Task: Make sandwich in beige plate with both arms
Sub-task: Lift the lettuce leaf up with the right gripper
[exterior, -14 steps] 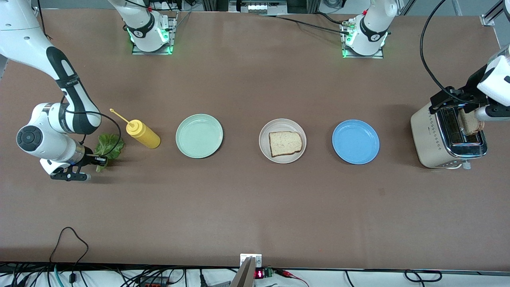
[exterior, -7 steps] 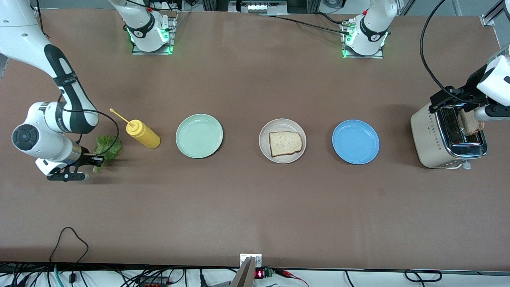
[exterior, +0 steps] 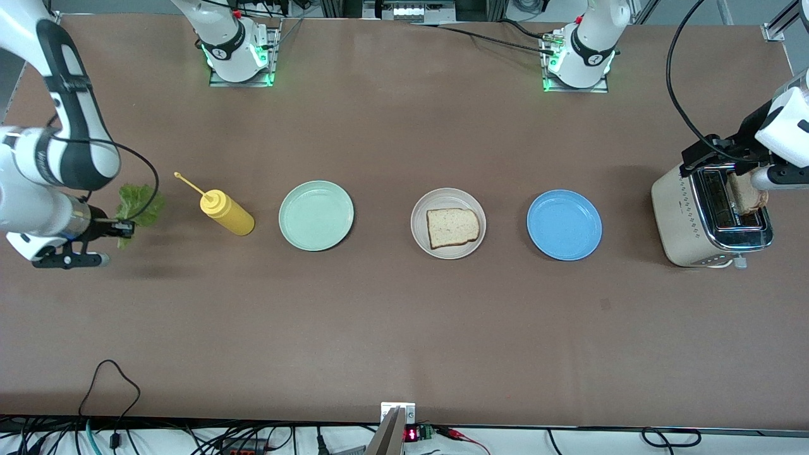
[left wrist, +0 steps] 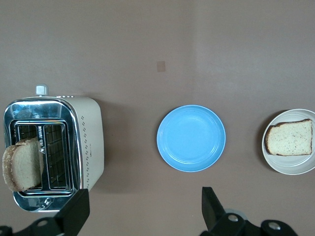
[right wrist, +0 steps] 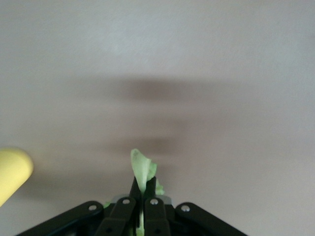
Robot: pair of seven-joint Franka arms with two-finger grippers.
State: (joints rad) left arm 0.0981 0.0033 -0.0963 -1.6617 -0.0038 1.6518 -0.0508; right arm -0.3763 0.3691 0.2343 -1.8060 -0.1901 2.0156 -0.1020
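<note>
Ruffled lettuce leaf [exterior: 138, 206] between pinched right gripper [exterior: 124, 229] fingers [right wrist: 143, 206]

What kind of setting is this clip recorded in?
Probably a robotics lab staged as a kitchen: arm bases bolted to a brown table, loose cables along its edge, and food props such as a toaster, a mustard bottle and bread on a beige plate.

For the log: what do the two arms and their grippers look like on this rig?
Both arms are white, rounded and jointed, with black bands at the joints and black cables looping alongside. Their bases stand on metal plates lit green. The right gripper is small and black with slim fingers on screw-studded black links. The left gripper has two blocky black fingers on a black body.
</note>
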